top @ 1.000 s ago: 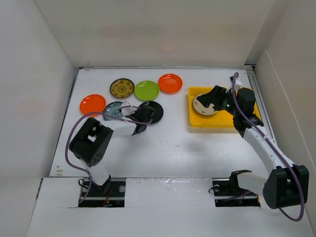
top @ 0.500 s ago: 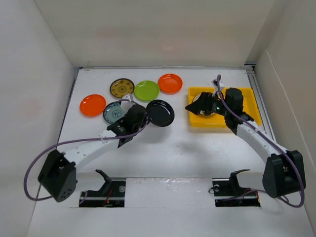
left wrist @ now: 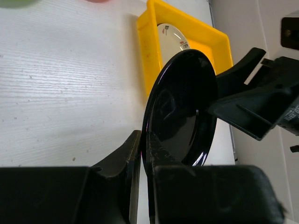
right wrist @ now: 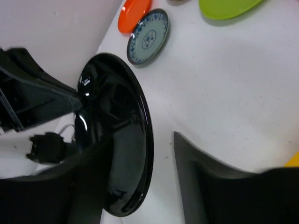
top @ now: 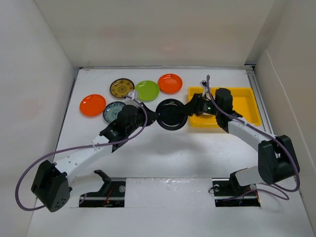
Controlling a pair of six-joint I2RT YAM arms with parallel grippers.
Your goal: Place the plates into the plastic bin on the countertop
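Observation:
A glossy black plate [top: 171, 114] hangs on edge above the countertop [top: 163, 145], just left of the yellow plastic bin [top: 247, 106]. My left gripper [top: 150, 117] is shut on its left rim; in the left wrist view both fingers pinch the black plate [left wrist: 182, 107]. My right gripper [top: 190, 109] straddles the opposite rim. In the right wrist view a gap shows between one finger [right wrist: 187, 154] and the black plate [right wrist: 114, 154], so it stands open. A cream plate [left wrist: 173, 35] lies in the bin [left wrist: 149, 56].
On the back left lie an orange plate [top: 93, 104], a teal patterned plate [top: 114, 112], a dark plate with gold pattern [top: 122, 88], a lime green plate [top: 147, 90] and another orange plate [top: 170, 83]. White walls enclose the surface.
My left arm lifted the black plate and carried it right toward the bin. My right arm left the cream plate in the bin and swung left until its jaws straddled the black plate's rim.

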